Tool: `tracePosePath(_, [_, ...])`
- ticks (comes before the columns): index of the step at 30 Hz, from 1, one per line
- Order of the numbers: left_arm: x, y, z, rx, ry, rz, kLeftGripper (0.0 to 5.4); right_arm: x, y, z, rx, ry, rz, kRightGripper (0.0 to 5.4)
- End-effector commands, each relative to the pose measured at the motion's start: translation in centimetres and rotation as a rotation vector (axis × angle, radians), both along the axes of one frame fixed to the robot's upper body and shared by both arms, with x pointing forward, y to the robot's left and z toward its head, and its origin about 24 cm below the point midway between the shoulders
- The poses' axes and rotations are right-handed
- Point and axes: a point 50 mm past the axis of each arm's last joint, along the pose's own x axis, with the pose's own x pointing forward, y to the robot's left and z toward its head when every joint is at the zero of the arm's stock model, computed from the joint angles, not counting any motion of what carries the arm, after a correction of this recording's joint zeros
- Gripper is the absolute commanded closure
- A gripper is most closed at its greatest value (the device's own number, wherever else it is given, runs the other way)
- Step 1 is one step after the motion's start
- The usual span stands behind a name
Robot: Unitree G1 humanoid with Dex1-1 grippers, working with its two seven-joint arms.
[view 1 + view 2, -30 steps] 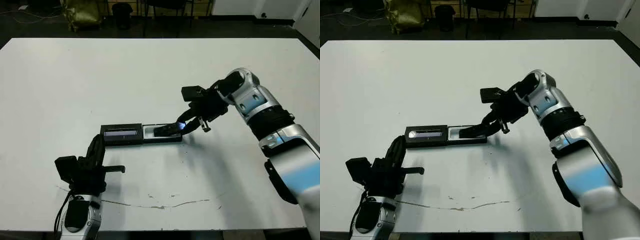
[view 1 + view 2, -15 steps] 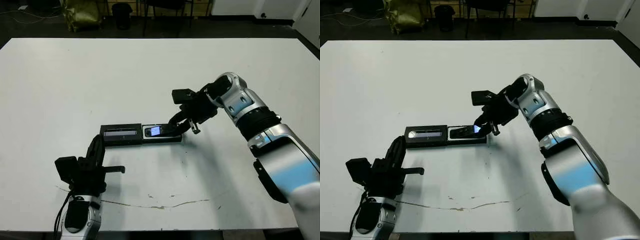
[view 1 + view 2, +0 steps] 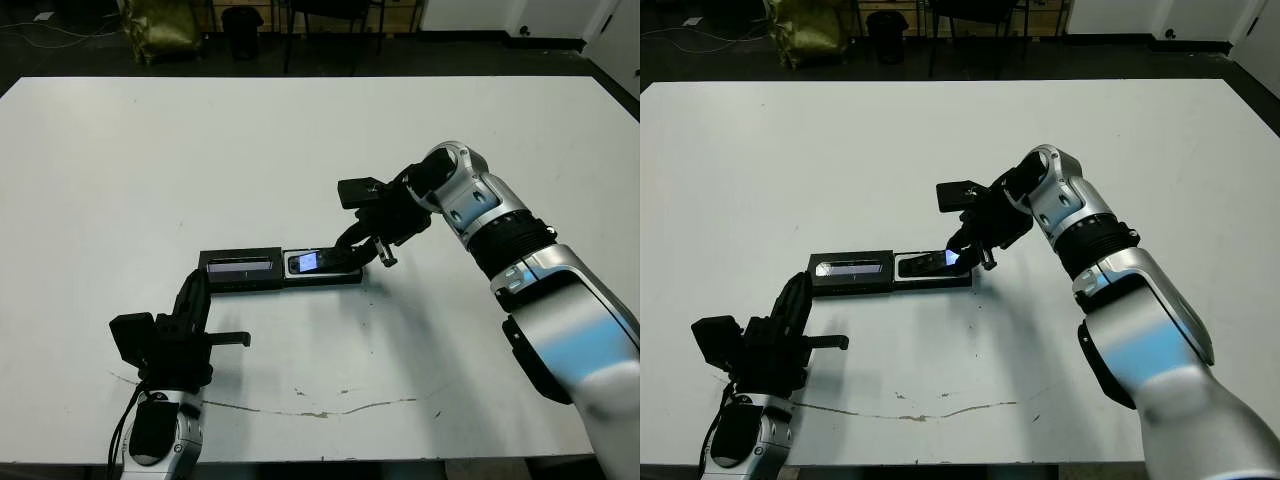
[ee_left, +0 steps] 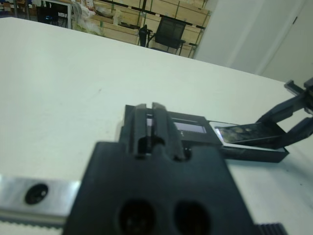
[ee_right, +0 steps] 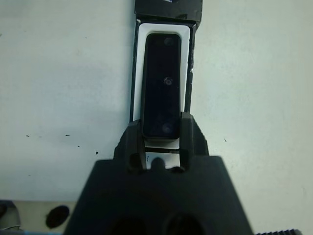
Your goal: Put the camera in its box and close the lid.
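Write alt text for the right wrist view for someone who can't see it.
The right tool grips one end of a slim black camera over the white-lined box. The open lid lies at the box's far end on the white table.

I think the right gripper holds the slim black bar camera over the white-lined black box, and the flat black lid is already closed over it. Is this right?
Not quite. The flat black lid is not closed: in the left eye view it lies open on the table beside the white-lined black box. The rest stands: the right gripper holds one end of the slim black bar camera over the box.
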Motion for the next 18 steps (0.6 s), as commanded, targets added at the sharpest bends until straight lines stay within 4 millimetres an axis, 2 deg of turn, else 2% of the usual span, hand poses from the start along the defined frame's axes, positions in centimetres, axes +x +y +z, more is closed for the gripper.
tracePosePath(1, [-0.2, 0.1, -0.4, 0.014, 0.036, 0.007, 5.40, -0.5, 0.7, -0.9, 0.017, -0.011, 0.035, 4.67])
tracePosePath(18, [-0.1, 0.1, -0.6, 0.003, 0.029, 0.004, 5.40, 0.3, -0.9, 0.8, 0.034, -0.034, -0.015, 0.97])
